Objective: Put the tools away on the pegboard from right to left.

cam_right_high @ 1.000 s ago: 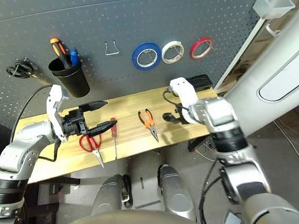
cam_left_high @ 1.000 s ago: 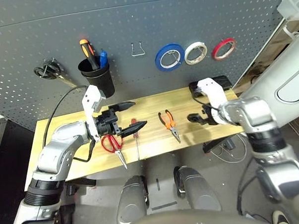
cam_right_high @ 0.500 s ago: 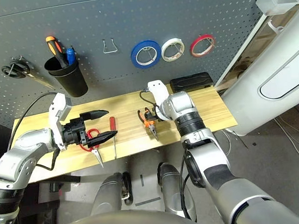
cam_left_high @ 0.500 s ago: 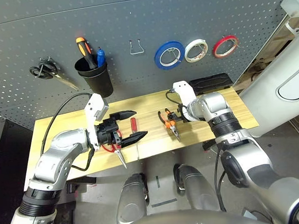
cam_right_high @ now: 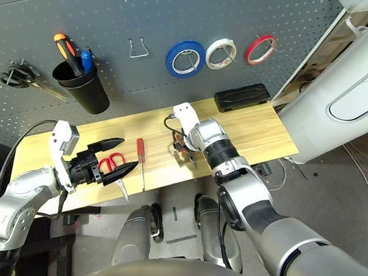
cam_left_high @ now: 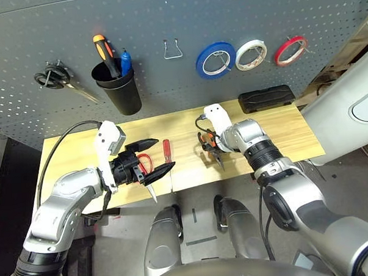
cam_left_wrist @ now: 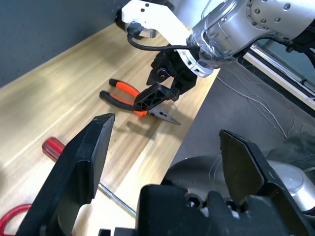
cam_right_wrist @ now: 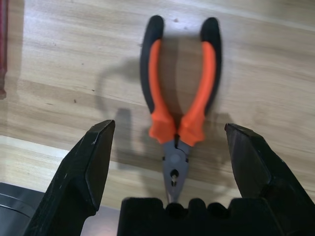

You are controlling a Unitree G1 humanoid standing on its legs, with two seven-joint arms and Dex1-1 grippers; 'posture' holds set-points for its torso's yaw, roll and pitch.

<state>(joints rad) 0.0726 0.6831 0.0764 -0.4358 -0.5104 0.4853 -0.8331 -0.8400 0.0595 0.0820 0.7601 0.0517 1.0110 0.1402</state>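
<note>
Far to my left, black-handled scissors (cam_left_high: 58, 80) hang on the pegboard (cam_left_high: 166, 16). Next to them a black cup (cam_left_high: 122, 89) is fixed to the board. An orange-and-black screwdriver (cam_left_high: 104, 53) and a blue-handled tool (cam_left_high: 125, 60) stand in it. I cannot tell what kind of tool the blue one is.

Below, over the wooden table (cam_left_high: 275, 128), my left gripper (cam_left_high: 153, 156) hangs well above the wood. Its two black fingers are spread wide and hold nothing. The red-handled scissors (cam_right_high: 114, 167) lie flat on the table below it, partly hidden behind the fingers, with the blades pointing at me over the near edge. Just to the right lies the slim red-handled screwdriver (cam_right_high: 141, 158), its thin shaft pointing at the near edge too.

Above on the board is a bare metal hook (cam_left_high: 173, 48). Under it, further right on the table, are the orange-handled pliers (cam_right_wrist: 179, 105). They lie flat near the front edge with the nose pointing at me. My right gripper (cam_left_wrist: 160, 93) is low over them. Its fingers are wide apart, one on each side of the pliers, and not touching them.

To the right on the board hang a blue tape roll (cam_left_high: 215, 59), a white tape roll (cam_left_high: 251, 54), and the thin red tape ring (cam_left_high: 290, 49). A black case (cam_left_high: 266, 98) lies at the back of the table by the board.
</note>
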